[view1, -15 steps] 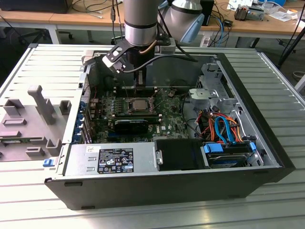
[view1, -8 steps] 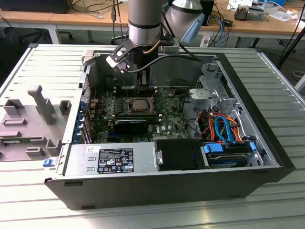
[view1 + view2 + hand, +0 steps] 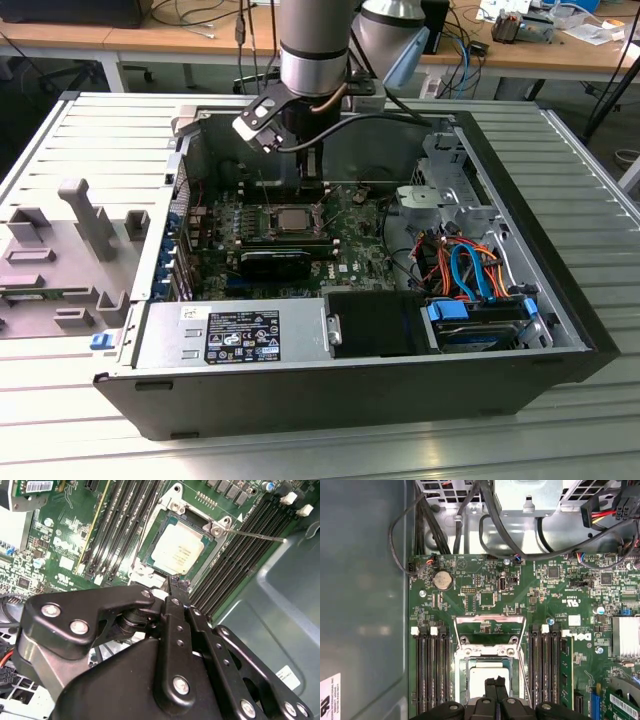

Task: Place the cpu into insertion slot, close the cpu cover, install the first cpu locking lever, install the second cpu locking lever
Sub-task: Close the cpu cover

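Step in hand, judged: cover closing | cpu [image 3: 487, 672] lies in insertion slot [image 3: 485, 652] | cpu cover [image 3: 490, 619] stands raised | pincer [image 3: 495, 681] narrow, empty, above cpu | closing calls for pressing cover's raised edge down.

Bright even overhead light, soft shadows, mild glare on cpu [image 3: 177, 547]

A table of ribbed, silvery metal slats [image 3: 560, 400] spreads across the foreground, evenly lit, with soft glare along the slats; behind it a row of light wooden desks [image 3: 130, 38] runs across the back, on pale legs [image 3: 113, 72]; loose cables [image 3: 195, 14] and small clutter [image 3: 512, 24] lie on the desktops; grey floor [image 3: 570, 88] shows beneath them; a black slanted strut [image 3: 608, 95] stands at the exterior view's right.
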